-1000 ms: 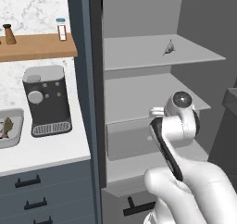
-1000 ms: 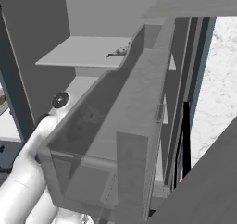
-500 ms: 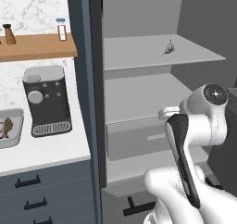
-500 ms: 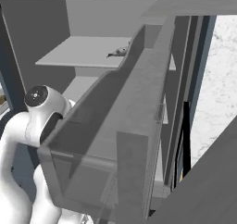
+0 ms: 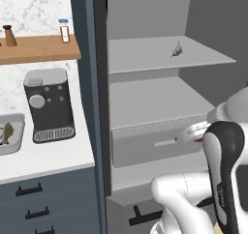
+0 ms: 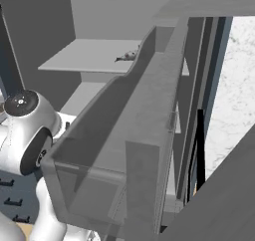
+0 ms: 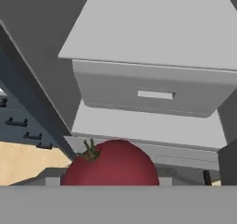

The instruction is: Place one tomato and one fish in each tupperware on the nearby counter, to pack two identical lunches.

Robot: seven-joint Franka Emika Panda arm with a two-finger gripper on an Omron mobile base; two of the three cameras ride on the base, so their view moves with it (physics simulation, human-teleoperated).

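Close before the hand sits a tomato (image 7: 110,164) (no readable label).

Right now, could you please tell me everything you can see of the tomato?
The tomato is round, deep red and smooth, with a slight sheen and a small green stalk at its upper left. In the hand view it sits close to the camera, at the bottom, its lower part cut off. Behind it stands the open fridge with its grey drawer shut. The fingertips are hidden, so I cannot tell what touches it, though it seems to be carried by the gripper.
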